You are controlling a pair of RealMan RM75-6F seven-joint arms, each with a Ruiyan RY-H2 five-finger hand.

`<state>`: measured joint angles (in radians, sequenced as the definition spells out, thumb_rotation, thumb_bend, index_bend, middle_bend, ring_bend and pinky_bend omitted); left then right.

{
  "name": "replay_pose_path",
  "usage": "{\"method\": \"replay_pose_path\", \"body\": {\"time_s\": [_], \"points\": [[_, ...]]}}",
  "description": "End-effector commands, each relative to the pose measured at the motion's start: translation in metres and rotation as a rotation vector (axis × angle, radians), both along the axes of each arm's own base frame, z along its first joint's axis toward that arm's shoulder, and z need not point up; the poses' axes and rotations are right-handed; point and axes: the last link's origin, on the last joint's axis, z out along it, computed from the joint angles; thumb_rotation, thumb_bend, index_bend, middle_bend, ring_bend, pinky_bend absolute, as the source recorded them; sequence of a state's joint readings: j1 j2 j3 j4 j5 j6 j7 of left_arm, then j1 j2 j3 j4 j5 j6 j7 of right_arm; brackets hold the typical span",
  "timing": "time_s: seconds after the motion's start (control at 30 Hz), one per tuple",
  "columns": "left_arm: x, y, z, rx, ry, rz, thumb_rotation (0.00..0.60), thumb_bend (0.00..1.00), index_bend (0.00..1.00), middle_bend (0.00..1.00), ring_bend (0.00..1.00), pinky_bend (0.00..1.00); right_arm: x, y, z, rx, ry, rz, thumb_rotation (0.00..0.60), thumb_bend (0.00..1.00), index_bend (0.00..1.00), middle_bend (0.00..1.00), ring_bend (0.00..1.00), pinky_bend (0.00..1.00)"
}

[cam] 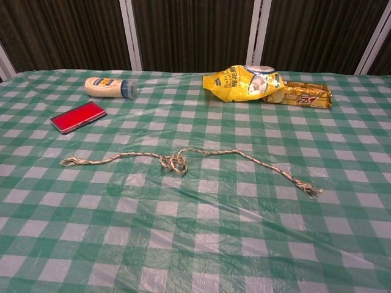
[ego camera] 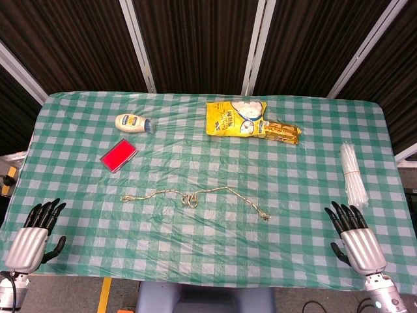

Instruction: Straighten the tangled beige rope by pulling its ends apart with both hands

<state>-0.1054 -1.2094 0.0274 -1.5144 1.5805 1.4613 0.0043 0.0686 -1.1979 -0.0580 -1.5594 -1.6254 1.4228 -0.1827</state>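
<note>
A thin beige rope (ego camera: 195,195) lies across the middle of the checked table, with a small loose knot (ego camera: 189,199) near its centre and frayed ends at left (ego camera: 124,197) and right (ego camera: 265,216). The chest view shows the same rope (cam: 183,159) with its knot (cam: 175,163). My left hand (ego camera: 34,236) hovers at the near left table edge, fingers apart, holding nothing. At the near right edge my right hand (ego camera: 355,239) hovers the same way, also empty. Both hands are well away from the rope and show only in the head view.
Behind the rope lie a red flat case (ego camera: 118,155), a mayonnaise bottle (ego camera: 135,122) on its side, a yellow snack bag (ego camera: 237,118) and a gold biscuit pack (ego camera: 281,132). A bundle of white sticks (ego camera: 352,174) lies at the right edge.
</note>
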Motion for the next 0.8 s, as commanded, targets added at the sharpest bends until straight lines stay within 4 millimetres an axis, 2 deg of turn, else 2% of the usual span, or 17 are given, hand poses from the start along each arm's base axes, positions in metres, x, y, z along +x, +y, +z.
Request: {"method": "replay_pose_path", "body": {"time_s": [0.03, 0.23, 0.53, 0.7, 0.8], "points": [[0.0, 0.0, -0.001, -0.003, 0.0, 0.002, 0.6, 0.44, 0.0, 0.0, 0.0, 0.04, 0.0, 0.0, 0.0, 0.0, -0.001, 0.0, 0.6, 0.42, 0.0, 0.0, 0.0, 0.0], [0.005, 0.009, -0.017, -0.06, -0.022, -0.026, 0.6, 0.44, 0.0, 0.0, 0.0, 0.03, 0.001, -0.001, -0.002, 0.001, 0.001, 0.001, 0.6, 0.42, 0.0, 0.0, 0.0, 0.0], [0.023, 0.077, -0.07, -0.178, -0.073, -0.041, 0.6, 0.44, 0.0, 0.0, 0.0, 0.03, 0.002, -0.002, -0.007, 0.004, 0.008, 0.008, 0.6, 0.42, 0.0, 0.0, 0.0, 0.0], [0.036, 0.101, -0.089, -0.179, -0.05, -0.061, 0.6, 0.44, 0.0, 0.0, 0.0, 0.04, 0.001, -0.003, -0.011, 0.01, 0.019, 0.005, 0.6, 0.42, 0.0, 0.0, 0.0, 0.0], [0.042, 0.113, -0.101, -0.176, -0.054, -0.056, 0.6, 0.45, 0.05, 0.0, 0.0, 0.04, 0.002, -0.003, -0.012, 0.02, 0.02, 0.008, 0.6, 0.42, 0.0, 0.0, 0.0, 0.0]]}}
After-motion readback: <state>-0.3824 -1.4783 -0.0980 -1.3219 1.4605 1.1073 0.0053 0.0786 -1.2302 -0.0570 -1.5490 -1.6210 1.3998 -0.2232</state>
